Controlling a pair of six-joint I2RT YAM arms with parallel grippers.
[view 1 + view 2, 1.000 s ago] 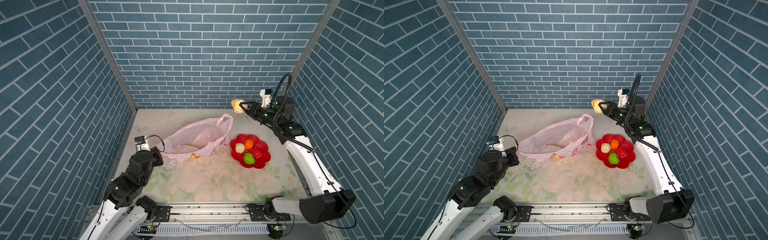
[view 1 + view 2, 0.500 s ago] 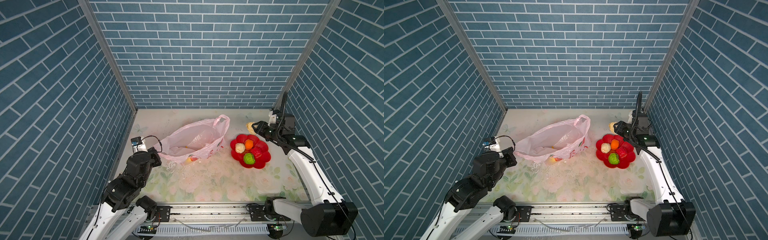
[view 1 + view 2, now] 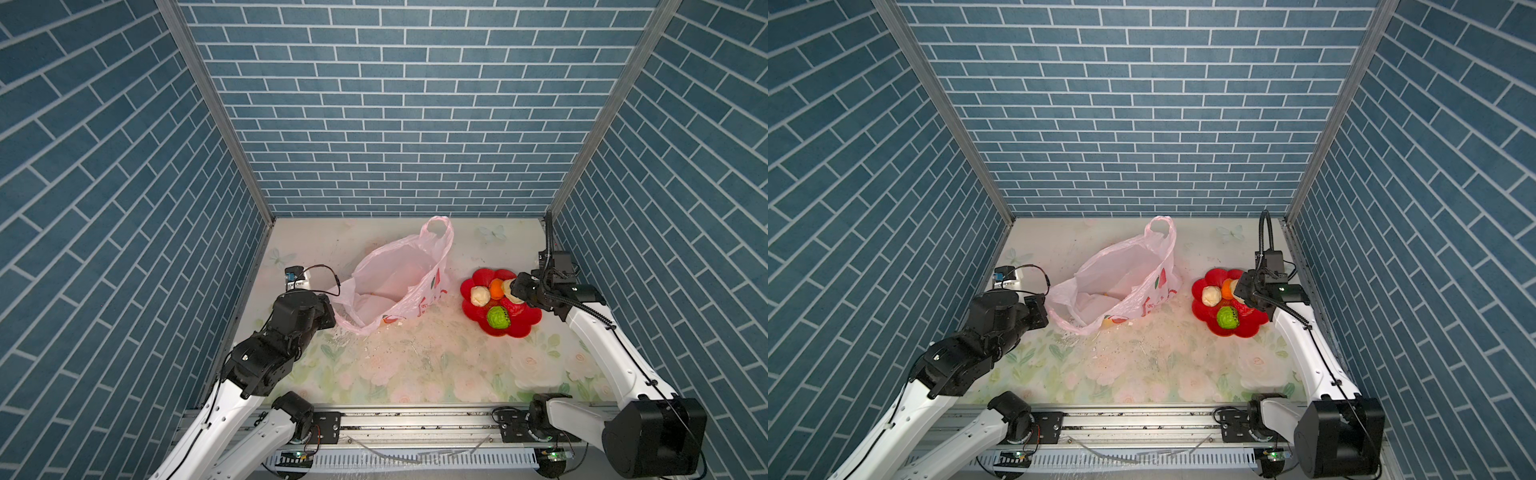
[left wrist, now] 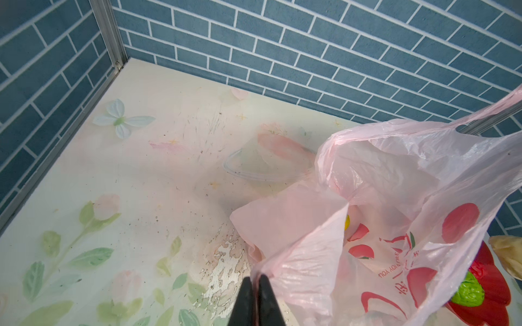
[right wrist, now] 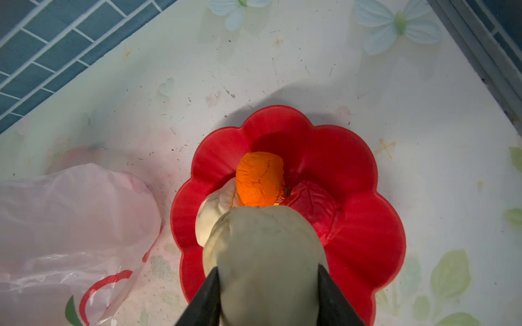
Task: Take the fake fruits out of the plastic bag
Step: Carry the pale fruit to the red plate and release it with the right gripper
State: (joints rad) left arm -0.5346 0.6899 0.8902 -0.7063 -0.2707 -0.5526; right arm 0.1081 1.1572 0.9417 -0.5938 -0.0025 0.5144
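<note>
The pale-pink plastic bag point(image 3: 399, 282) point(image 3: 1121, 286) lies in the middle of the table with its mouth gaping toward the left. My left gripper point(image 4: 255, 278) point(image 3: 331, 309) is shut on the bag's point(image 4: 395, 211) near rim, with pink film pinched between its fingers. A yellow bit point(image 4: 347, 221) shows inside the bag. My right gripper point(image 5: 268, 266) point(image 3: 515, 289) point(image 3: 1241, 289) is shut on a beige lumpy piece point(image 5: 265, 254) just above the red plate point(image 5: 361, 225). On the plate lie an orange piece point(image 5: 260, 179), a bumpy red ball point(image 5: 313, 206), another beige piece point(image 3: 480, 296) and a bumpy green ball point(image 3: 498, 318).
The red flower-shaped plate point(image 3: 519, 328) point(image 3: 1246, 330) sits right of the bag, close to the right wall. Blue brick walls close in the back and both sides. The floral tabletop point(image 3: 415, 361) has a worn, flaking patch in front of the bag.
My right gripper has carried the beige piece from high near the back wall down to just above the plate. My left gripper has kept hold of the bag's rim, barely moving.
</note>
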